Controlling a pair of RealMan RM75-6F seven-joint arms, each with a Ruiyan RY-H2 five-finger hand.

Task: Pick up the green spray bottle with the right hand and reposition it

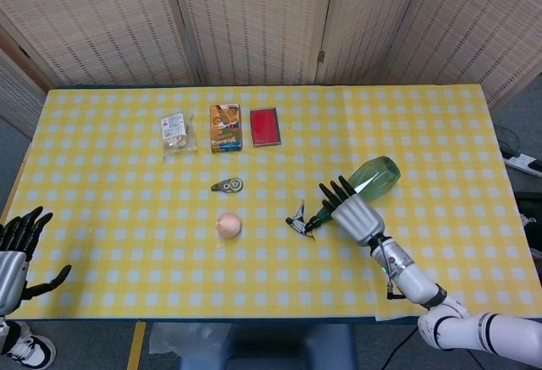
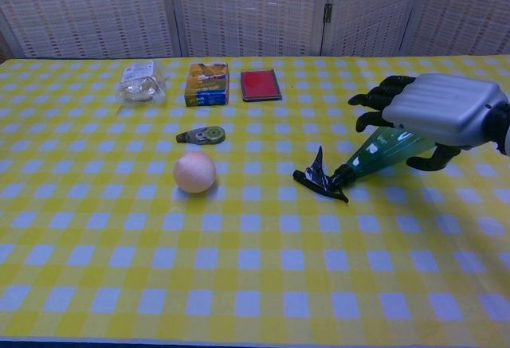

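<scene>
The green spray bottle (image 1: 378,172) (image 2: 384,151) lies on its side on the yellow checked table, right of centre. Its black trigger head (image 1: 301,222) (image 2: 319,181) points left. My right hand (image 1: 351,210) (image 2: 440,109) hovers over the bottle's narrow middle, palm down and fingers spread, with the thumb curled beside the body. It covers part of the bottle and I see no grip on it. My left hand (image 1: 13,248) hangs off the table's front left corner, fingers apart and holding nothing; only the head view shows it.
A pale egg-shaped ball (image 1: 228,224) (image 2: 194,171) lies left of the trigger head, with a small tape dispenser (image 1: 227,185) (image 2: 202,134) behind it. At the back stand a clear snack bag (image 1: 176,129), an orange-blue box (image 1: 225,126) and a red box (image 1: 265,125). Woven screens close off the rear.
</scene>
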